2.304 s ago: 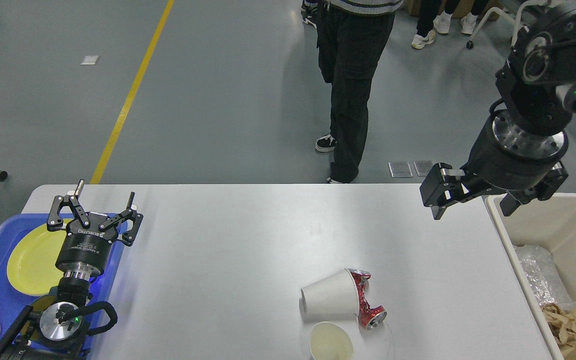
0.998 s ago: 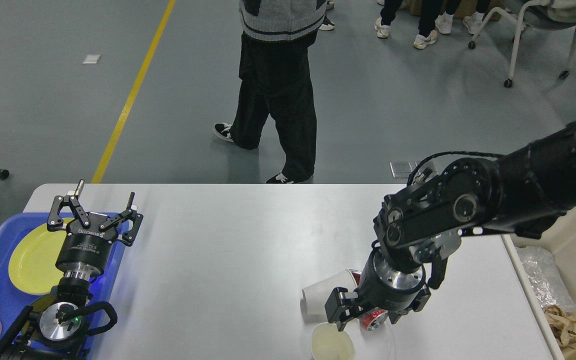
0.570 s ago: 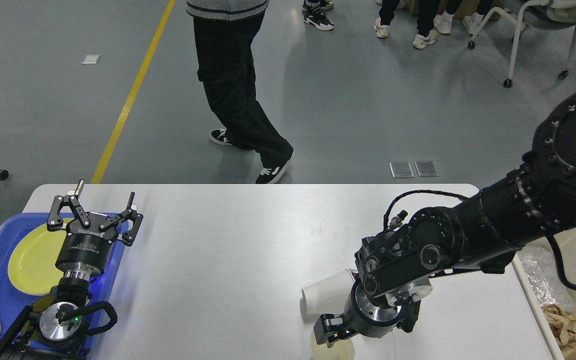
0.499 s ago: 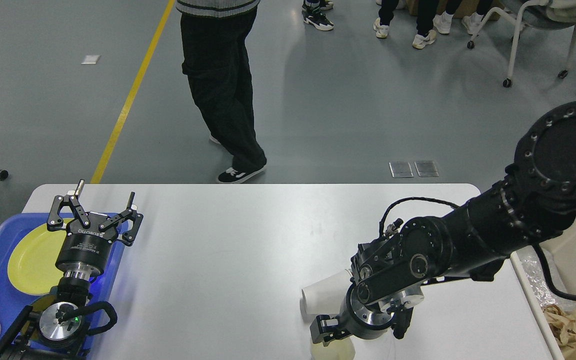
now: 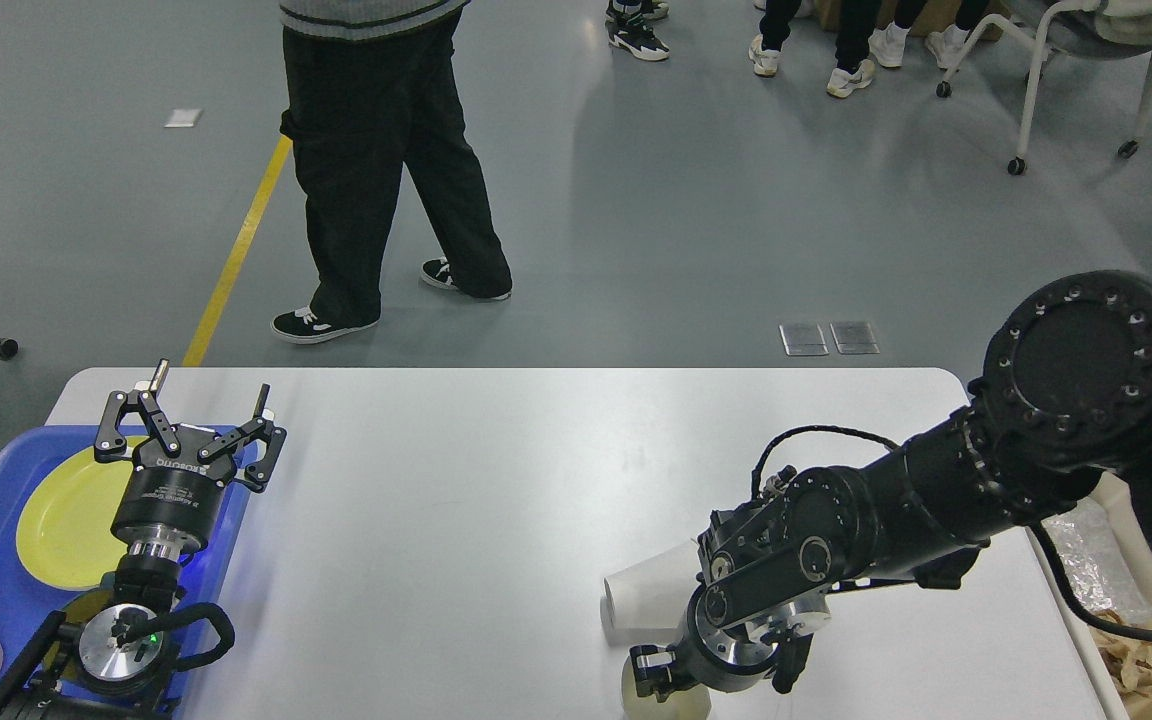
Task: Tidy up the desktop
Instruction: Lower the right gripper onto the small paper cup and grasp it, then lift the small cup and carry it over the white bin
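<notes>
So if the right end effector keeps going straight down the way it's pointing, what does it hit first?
Most likely the upright cup at the table's near edge: the right end effector points down right over its rim. The lying white cup sits just beyond it. Depth is hard to judge from this view.

Pretty bright and even overall, looks like overhead indoor lighting. The white table (image 5: 456, 480) has a soft sheen but nothing blown out. Shadows are faint and fuzzy: a pale one beside the left arm (image 5: 161, 520), another under the right arm (image 5: 836, 540) (barely darker than the tabletop). A small blue glow sits by the left arm's base. Everything's sharp, no real motion blur.
</notes>
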Motion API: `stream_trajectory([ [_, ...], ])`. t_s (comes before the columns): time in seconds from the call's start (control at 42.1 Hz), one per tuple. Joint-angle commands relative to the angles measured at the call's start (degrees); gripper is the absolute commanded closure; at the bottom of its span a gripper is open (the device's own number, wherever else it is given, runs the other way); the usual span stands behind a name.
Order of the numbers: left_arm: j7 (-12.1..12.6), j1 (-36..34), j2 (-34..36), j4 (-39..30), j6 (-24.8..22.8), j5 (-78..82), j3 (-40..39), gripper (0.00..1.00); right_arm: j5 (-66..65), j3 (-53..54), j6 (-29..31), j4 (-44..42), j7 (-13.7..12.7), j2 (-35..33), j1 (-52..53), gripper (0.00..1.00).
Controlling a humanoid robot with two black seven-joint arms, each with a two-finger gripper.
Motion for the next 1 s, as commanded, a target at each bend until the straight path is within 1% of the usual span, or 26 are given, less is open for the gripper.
stream_trajectory([
  [0.0,-0.01,0.0,0.0,0.01,0.01,0.0,0.0,0.04,-0.09,-0.03,0.25,0.36,0.03,0.18,-0.5,0.84],
  [0.071,-0.01,0.0,0.0,0.01,0.09,0.0,0.0,0.04,0.09,0.06,0.25,0.36,0.03,0.09,-0.59,0.99],
  [0.095,-0.01,0.0,0.0,0.01,0.01,0.0,0.0,0.04,0.26,0.06,0.25,0.36,0.03,0.09,-0.67,1.0],
  [0.523,-0.01,0.0,0.0,0.01,0.01,0.0,0.0,0.04,0.61,0.15,0.77,1.06,-0.06,-0.17,-0.24,1.0],
  [0.689,-0.01,0.0,0.0,0.01,0.01,0.0,0.0,0.04,1.93,0.15,1.65,3.26,-0.14,-2.01,2.83,1.0],
  [0.855,-0.01,0.0,0.0,0.01,0.01,0.0,0.0,0.04,6.32,0.06,7.18,7.21,0.03,-8.16,11.7,1.0],
  [0.974,-0.01,0.0,0.0,0.01,0.01,0.0,0.0,0.04,6.5,-0.38,13.85,9.94,0.03,-12.38,19.7,1.0],
])
